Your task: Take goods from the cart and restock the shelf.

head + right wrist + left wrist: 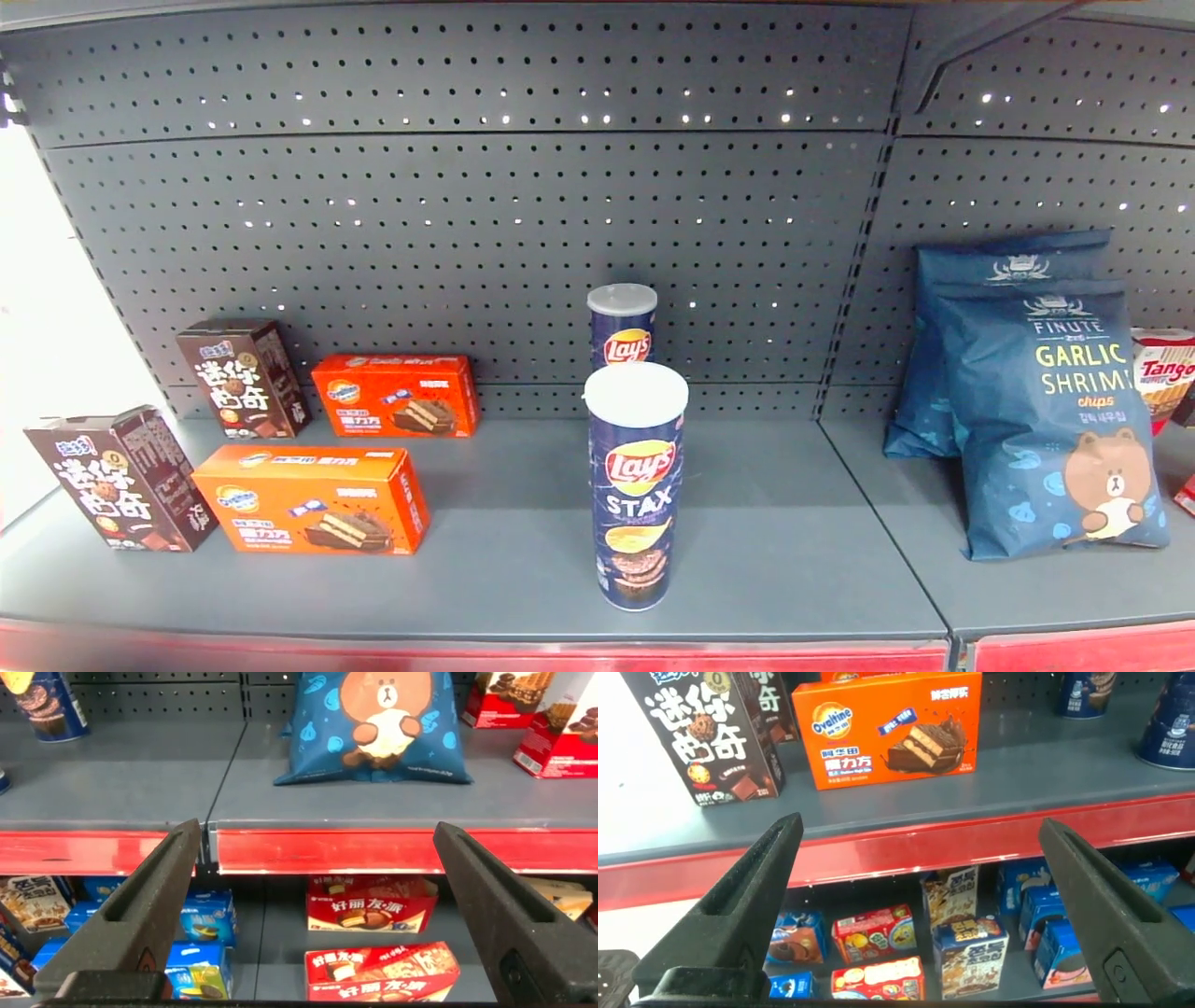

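Observation:
The grey shelf (794,523) holds two blue chip cans in the middle, one at the front (637,485) and one behind it (622,325). To their left lie two orange wafer boxes (313,499) (395,395), with two brown cookie boxes (121,478) (245,377) standing beside them. Blue shrimp-chip bags (1046,420) lean at the right. My left gripper (920,826) is open and empty in front of the shelf's red edge, below the front orange box (885,730). My right gripper (318,829) is open and empty, in front of the edge below a blue bag (374,723).
A red-and-white snack pack (1162,373) stands at the far right of the shelf. The lower shelf carries small cartons (878,938) and red boxes (372,905). Bare shelf floor lies on both sides of the cans. A pegboard wall (467,215) closes the back.

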